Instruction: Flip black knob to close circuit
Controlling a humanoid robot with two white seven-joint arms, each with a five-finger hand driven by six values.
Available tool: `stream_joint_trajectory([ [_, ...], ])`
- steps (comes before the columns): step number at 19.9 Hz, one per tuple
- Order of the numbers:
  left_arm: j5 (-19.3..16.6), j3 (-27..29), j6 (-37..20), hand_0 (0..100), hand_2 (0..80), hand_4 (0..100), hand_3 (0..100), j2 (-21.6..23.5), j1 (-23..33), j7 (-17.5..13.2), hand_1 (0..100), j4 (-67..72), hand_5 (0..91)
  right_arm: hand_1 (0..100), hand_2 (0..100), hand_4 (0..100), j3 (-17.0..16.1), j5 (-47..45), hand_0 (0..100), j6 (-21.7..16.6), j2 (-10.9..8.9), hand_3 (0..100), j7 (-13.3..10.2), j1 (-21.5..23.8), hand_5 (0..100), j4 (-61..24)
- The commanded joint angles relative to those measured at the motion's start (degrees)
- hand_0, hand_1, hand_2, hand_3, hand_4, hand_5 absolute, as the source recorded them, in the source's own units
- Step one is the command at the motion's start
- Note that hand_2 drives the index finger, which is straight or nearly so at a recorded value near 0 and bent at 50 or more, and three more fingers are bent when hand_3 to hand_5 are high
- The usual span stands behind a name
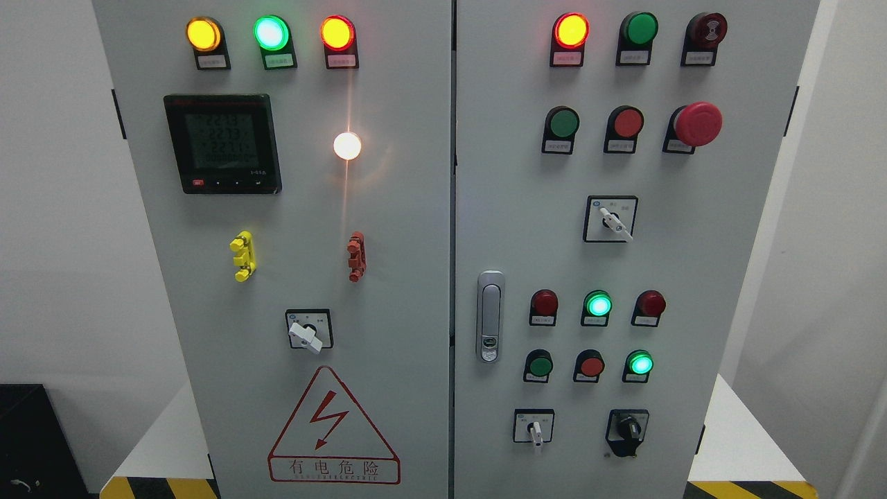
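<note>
Black knob (627,430): mounted low right of the door handle (490,316), beside a white switch (534,428), within reach for turning. No robot hand is shown; fingers' state cannot be told. Knob untouched, task judged unstarted.

Warning triangle sign (334,426) reading 有电危险, meter display (223,143) digits perhaps 2248

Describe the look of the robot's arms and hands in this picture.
Neither arm nor hand shows in the head view, so their look cannot be told. Only the grey cabinet fills the picture, with the black knob at its lower right.
</note>
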Motion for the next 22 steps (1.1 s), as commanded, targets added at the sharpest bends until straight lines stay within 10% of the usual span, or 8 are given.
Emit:
stream_joint_trajectory([
  [1,0.00,-0.07,-0.05,12,0.0,0,0,0.00,0.00,-0.04,56,0.05,0.0,4,0,0,-1.87,0.35,0,-0.07,0.08,0,1.10,-0.20,0,1.34],
  [14,0.00,0.02,-0.05,12,0.0,0,0,0.00,0.00,-0.04,56,0.05,0.0,1,0,0,-3.00,13.51,0,-1.04,0.25,2,2.06,0.24,0,-13.41],
  [22,0.00,0.02,-0.05,12,0.0,0,0,0.00,0.00,-0.04,56,0.05,0.0,0,9,19,-9.06,29.51,0,-0.69,1.92,19,1.62,0.33,0,-25.44],
])
